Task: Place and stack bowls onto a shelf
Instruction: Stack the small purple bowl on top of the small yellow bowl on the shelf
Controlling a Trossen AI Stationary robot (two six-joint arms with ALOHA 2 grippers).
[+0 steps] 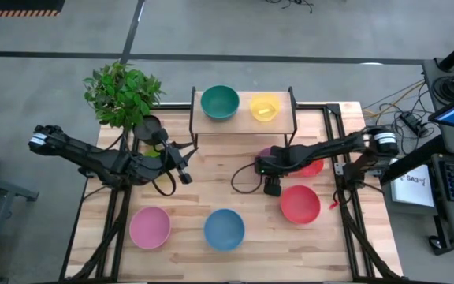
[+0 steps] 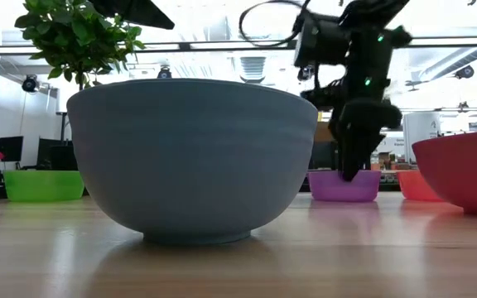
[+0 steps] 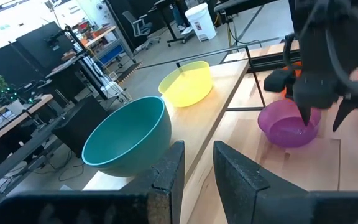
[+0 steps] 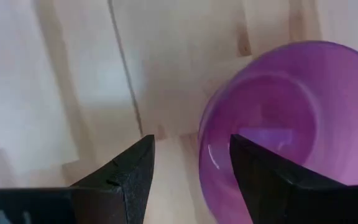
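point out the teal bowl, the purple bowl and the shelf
teal bowl (image 1: 220,102), high view, inside of the bowl
purple bowl (image 3: 289,127), left wrist view, inner floor
shelf (image 1: 243,121), high view, bare wooden top

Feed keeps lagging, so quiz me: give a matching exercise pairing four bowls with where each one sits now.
Bowls:
1. teal bowl
2. purple bowl
3. lime green bowl
4. blue bowl

Places:
A. on the table under the right gripper
B. table's front edge, beside the pink bowl
C. on the shelf
D. near the plant

Pairs: 1-C, 2-A, 3-D, 4-B
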